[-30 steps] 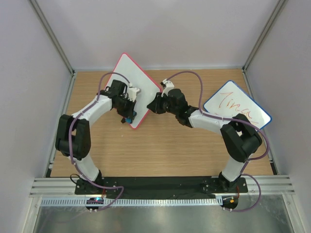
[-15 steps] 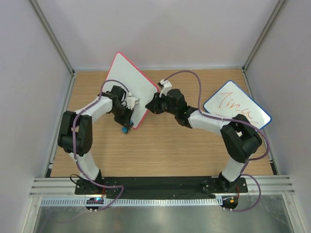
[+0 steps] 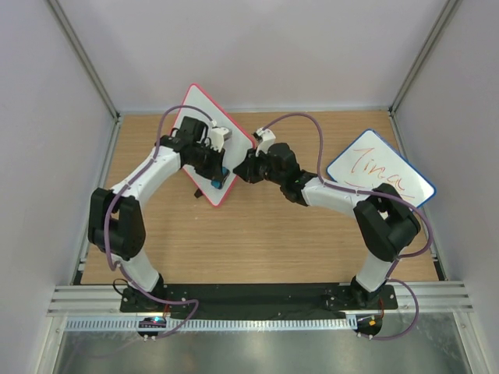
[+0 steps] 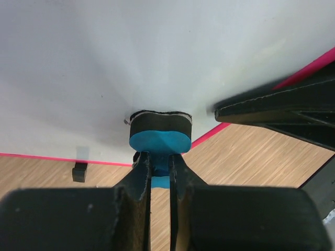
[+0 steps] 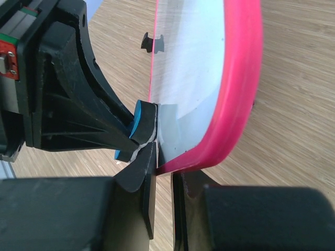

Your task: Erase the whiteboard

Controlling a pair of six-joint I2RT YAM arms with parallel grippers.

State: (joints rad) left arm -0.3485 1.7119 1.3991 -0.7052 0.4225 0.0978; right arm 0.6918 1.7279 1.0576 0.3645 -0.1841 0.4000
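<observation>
The left pincer [image 4: 159,162] grips a blue eraser [image 4: 159,137] pressed against the whiteboard [image 4: 131,57]. The right pincer [image 5: 163,172] clamps its red edge, apparently tilted upright.

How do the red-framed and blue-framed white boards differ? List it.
Frame: the red-framed white board is edged pink-red, the blue-framed white board blue. Surface: the red-framed one looks blank; the blue-framed one bears orange writing. Pose: the red-framed one is held tilted up; the blue-framed one sits untouched. Both are rounded-cornered rectangles.
</observation>
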